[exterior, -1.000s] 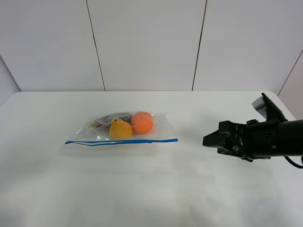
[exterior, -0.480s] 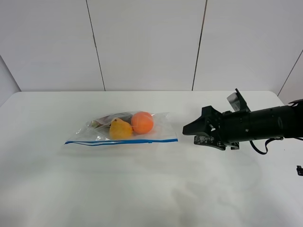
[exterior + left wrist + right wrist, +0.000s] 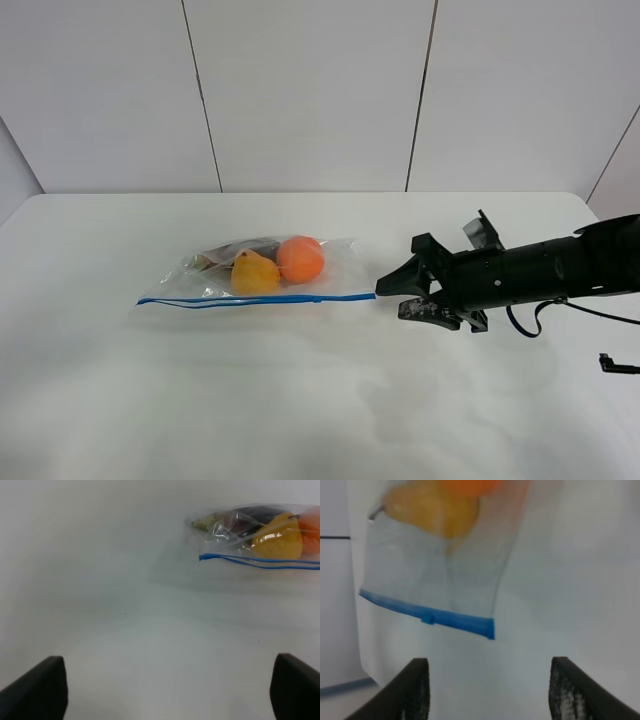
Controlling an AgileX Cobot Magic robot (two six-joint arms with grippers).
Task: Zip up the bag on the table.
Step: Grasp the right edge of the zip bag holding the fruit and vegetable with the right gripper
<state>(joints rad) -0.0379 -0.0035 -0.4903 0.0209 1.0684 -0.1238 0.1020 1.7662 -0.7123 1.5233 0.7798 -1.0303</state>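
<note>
The clear bag (image 3: pixel 262 270) lies flat on the white table (image 3: pixel 300 400), its blue zipper strip (image 3: pixel 260 298) along the near edge. An orange fruit (image 3: pixel 300 258) and a yellow fruit (image 3: pixel 254 274) show through it. My right gripper (image 3: pixel 390 296) is open, low over the table, just right of the strip's right end. In the right wrist view the gripper (image 3: pixel 490 692) faces the bag's blue corner (image 3: pixel 487 627), with a small slider bump (image 3: pixel 427 618) on the strip. My left gripper (image 3: pixel 165 690) is open and empty, well away from the bag's left end (image 3: pixel 260 540); it is outside the exterior view.
A white panelled wall (image 3: pixel 320 90) stands behind the table. A small black cable end (image 3: pixel 612 364) lies at the right, near the right arm (image 3: pixel 540 268).
My right arm has moved left across the table, from the right edge to the bag's right end, and has come lower. The bag has not moved.
</note>
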